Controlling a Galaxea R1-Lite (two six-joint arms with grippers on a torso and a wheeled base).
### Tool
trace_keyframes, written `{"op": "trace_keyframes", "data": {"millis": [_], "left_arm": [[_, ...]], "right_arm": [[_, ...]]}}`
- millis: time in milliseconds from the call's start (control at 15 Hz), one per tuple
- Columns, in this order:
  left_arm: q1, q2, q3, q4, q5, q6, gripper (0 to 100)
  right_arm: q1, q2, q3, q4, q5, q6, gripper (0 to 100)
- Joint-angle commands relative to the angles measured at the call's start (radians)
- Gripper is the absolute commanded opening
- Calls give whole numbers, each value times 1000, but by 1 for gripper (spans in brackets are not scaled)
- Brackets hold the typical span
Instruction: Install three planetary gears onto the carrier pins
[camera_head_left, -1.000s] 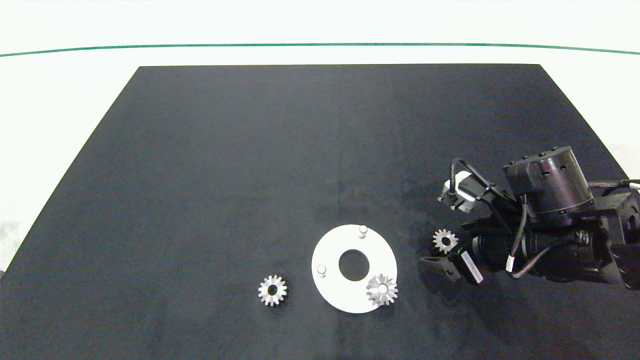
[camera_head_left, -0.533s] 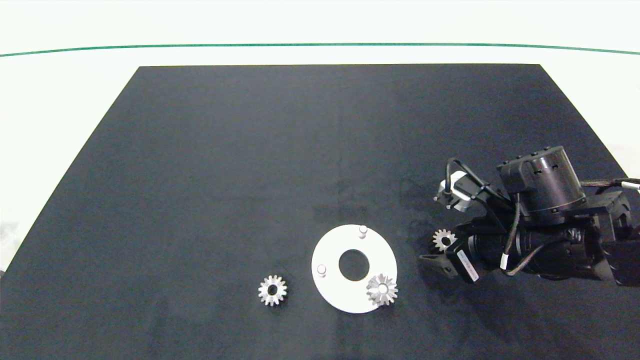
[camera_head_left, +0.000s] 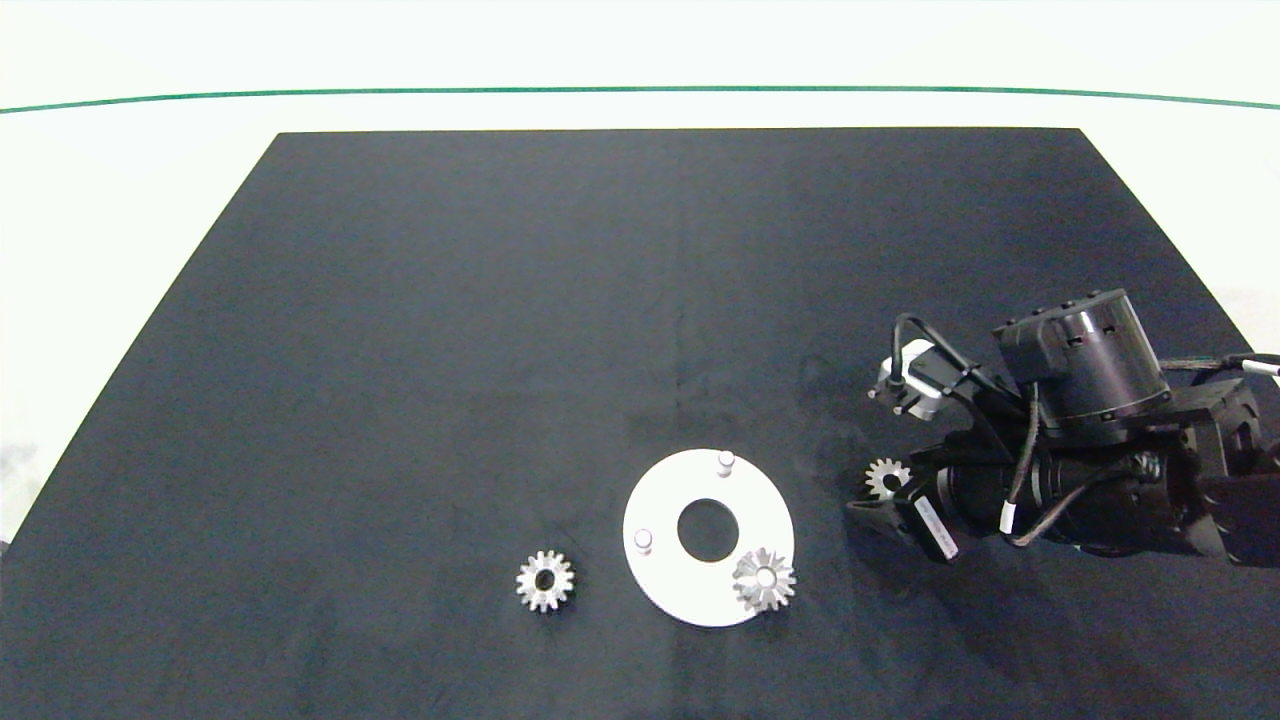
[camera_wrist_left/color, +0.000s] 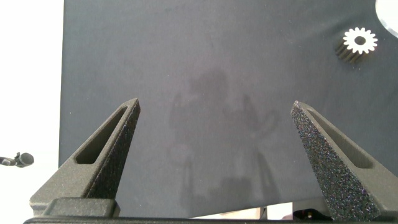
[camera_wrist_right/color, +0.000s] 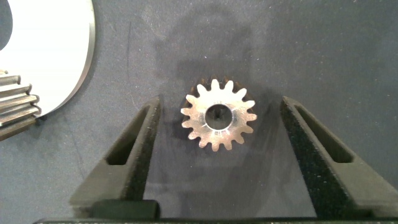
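A white disc (camera_head_left: 665, 500) lies near the mat's front centre. One silver gear (camera_head_left: 764, 579) sits on its front-right pin; two bare pins (camera_head_left: 725, 463) (camera_head_left: 643, 541) stand upright. A second gear (camera_head_left: 545, 581) lies flat on the mat left of the disc and shows as a gear (camera_wrist_left/color: 360, 41) in the left wrist view. The third gear (camera_head_left: 885, 476) (camera_wrist_right/color: 218, 115) lies flat right of the disc. My right gripper (camera_wrist_right/color: 217, 124) is low over it, open, one finger on each side, not touching. My left gripper (camera_wrist_left/color: 214, 134) is open over bare mat, outside the head view.
A black mat (camera_head_left: 500, 300) covers the white table; its edges show at the left, back and right. The right arm's dark wrist and cables (camera_head_left: 1080, 440) rise above the mat's right side. The disc's edge (camera_wrist_right/color: 74, 62) lies close to the right gripper.
The right arm has shifted slightly left and lower, so its gripper covers more of the gear right of the disc. Gears and disc have not moved.
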Motion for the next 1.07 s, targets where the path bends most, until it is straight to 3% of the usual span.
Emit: {"op": "trace_keyframes", "data": {"millis": [67,1067], "left_arm": [[0,1,-2,1,0,1,100],[-2,9,2,1,0,1,100]], "right_arm": [[-1,11,0,-1,-1,-2,71],[-1,36,-20,-2,-1,-2,41]]}}
